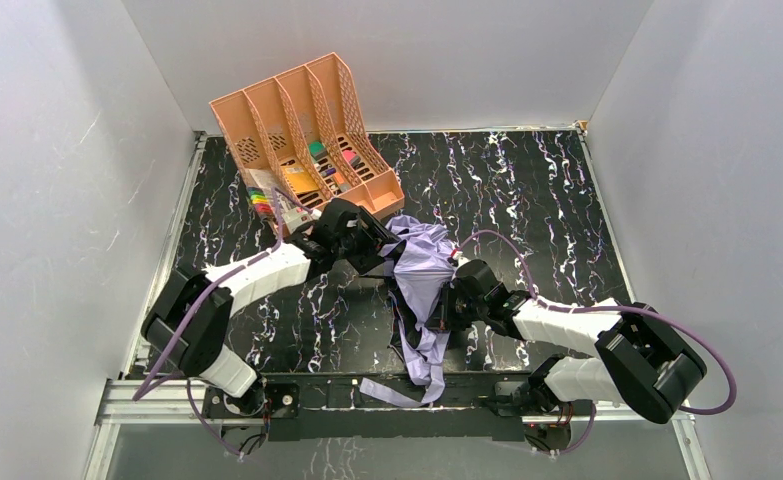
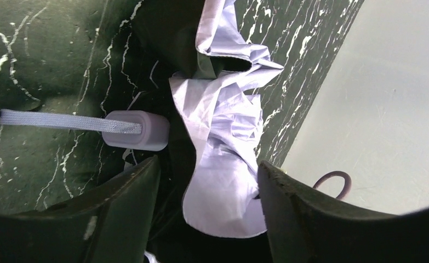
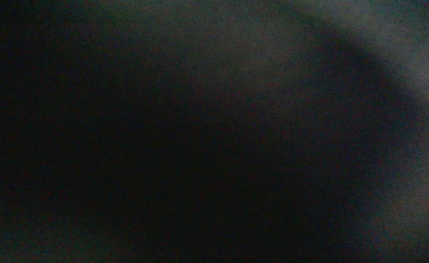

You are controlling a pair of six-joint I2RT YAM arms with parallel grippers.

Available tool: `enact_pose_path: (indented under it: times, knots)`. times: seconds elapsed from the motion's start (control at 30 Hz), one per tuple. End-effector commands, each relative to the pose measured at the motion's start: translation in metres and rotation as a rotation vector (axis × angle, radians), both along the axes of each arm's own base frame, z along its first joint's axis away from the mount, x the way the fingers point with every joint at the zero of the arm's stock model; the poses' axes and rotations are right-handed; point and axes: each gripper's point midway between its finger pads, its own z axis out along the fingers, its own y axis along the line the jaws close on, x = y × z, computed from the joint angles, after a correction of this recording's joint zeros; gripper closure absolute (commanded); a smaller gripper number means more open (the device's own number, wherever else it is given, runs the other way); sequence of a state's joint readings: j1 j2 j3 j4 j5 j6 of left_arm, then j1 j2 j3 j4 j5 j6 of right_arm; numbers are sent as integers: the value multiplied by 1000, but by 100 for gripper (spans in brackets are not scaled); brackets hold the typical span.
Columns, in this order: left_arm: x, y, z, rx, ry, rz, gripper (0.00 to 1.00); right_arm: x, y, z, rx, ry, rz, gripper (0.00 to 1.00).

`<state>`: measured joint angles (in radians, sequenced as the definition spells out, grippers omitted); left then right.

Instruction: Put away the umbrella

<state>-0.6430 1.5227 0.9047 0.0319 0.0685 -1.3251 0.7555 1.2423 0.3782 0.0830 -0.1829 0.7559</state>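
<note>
1. One desk [image 1: 567, 200], black with white veining, carries everything.
2. Two arms: the left arm [image 1: 257, 275] comes in from 7 o'clock and the right arm [image 1: 567, 325] from 5 o'clock. Both point toward the middle of the desk.
3. One peach file organiser [image 1: 287, 110] stands at 11 o'clock, with four slots as far as I can count. The coloured things inside are too small to name.
4. One umbrella [image 1: 419, 262], pale lavender, lies crumpled at the middle of the desk. A long run of its fabric trails toward 6 o'clock, down to the near edge. The shaft is hard to make out under the folds.
5. Two tools.
   - The left tool [image 1: 379, 250] sits at 9 o'clock of the bunched fabric. Its wrist view shows the fingers [image 2: 119, 208] well apart, with a fold of the umbrella lying between them.
   - The right tool [image 1: 449, 300] is against the bunch at 4 o'clock. Its own camera gives only darkness, so I cannot tell whether it is apart or together.
6. One small handle [image 2: 138, 130] lies on the desk just beside the left tool's fingers, at 10 o'clock in that wrist view.
7. One woven strap [image 2: 53, 120] runs from the handle toward 9 o'clock, flat on the desk.
</note>
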Motion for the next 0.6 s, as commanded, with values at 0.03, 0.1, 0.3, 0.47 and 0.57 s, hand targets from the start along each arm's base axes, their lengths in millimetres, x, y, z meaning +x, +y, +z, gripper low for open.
enact_pose_path:
  times: [0.03, 0.1, 0.3, 0.47, 0.57]
  knots:
    - [12, -15, 13, -78, -28, -24, 46, -13, -48, -40, -231, 45, -52, 100]
    - [14, -17, 13, -78, -30, -32, 54, -13, -47, -40, -230, 45, -51, 100]
    - [29, -17, 21, -83, -74, -49, 85, -14, -46, -42, -223, 47, -44, 100]
    - [57, -27, 50, -98, -186, -132, 100, -15, -43, -46, -209, 52, -36, 100]
    - [68, -40, 76, -143, -265, -204, 100, -11, -37, -47, -193, 41, -29, 100]
